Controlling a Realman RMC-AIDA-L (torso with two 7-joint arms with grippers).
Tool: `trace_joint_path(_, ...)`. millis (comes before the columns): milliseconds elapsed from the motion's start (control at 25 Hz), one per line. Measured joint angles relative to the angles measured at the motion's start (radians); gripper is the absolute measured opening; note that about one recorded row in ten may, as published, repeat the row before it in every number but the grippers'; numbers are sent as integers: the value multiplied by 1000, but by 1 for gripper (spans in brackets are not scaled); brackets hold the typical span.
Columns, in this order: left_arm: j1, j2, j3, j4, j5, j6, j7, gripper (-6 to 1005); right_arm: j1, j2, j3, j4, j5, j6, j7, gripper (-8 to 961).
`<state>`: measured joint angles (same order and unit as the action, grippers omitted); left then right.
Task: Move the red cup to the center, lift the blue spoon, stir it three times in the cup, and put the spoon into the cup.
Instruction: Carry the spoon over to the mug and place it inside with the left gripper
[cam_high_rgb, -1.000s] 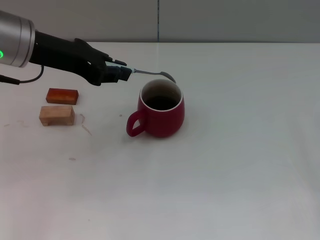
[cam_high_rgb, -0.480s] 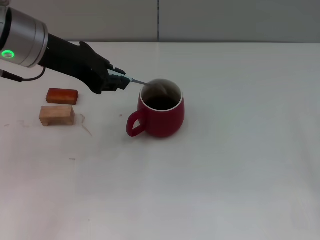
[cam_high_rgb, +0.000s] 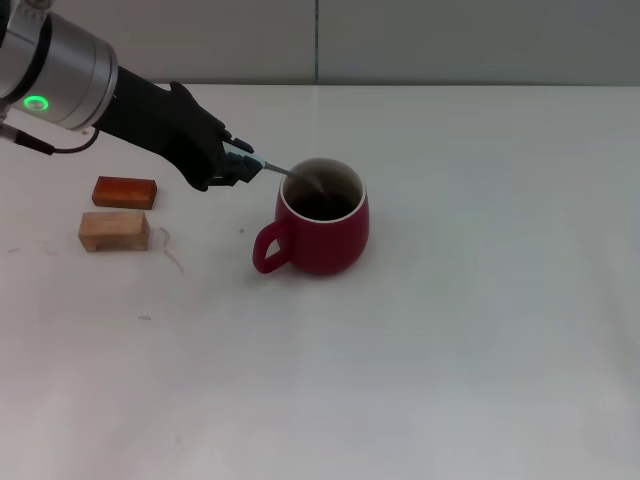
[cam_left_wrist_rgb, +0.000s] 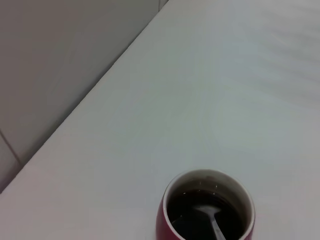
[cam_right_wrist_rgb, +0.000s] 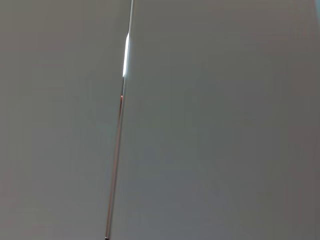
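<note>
The red cup (cam_high_rgb: 322, 215) stands mid-desk, and the left tool (cam_high_rgb: 246, 167) is clenched on the blue spoon (cam_high_rgb: 292, 174), whose bowl dips inside the cup (stirring seems underway). Releasing the spoon remains. Two wooden blocks (cam_high_rgb: 120, 211) sit well clear; nothing obstructs. The right tool is unseen.

Rounded dark red ceramic mug (cam_high_rgb: 322, 222) with white rim and dark inside, upright on the white table (cam_high_rgb: 480, 300), loop handle toward the robot's left and front. Slim spoon with pale blue handle (cam_high_rgb: 290, 173), tilted down over the near-left rim, grey bowl inside the mug.
</note>
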<state>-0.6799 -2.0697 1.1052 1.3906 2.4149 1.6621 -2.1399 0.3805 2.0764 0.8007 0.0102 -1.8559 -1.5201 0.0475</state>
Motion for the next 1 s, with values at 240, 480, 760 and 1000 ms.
trace_joint_path(240,-13,-1,55,10,67,-25,-4,168,0,0,0,3,0,0,0,576)
trace_joint_path(480,-23,-1,105,10,79,-28,-6,168,0,1,0,2,0,0,0,575)
trace_joint_path(760,-29,-1,130,8,81,-36,-6,168,0,1,0,2,0,0,0,577)
trace_joint_path(1000,-32,-1,157,-2,81,-41,-6,168,0,1,0,3,0,0,0,576)
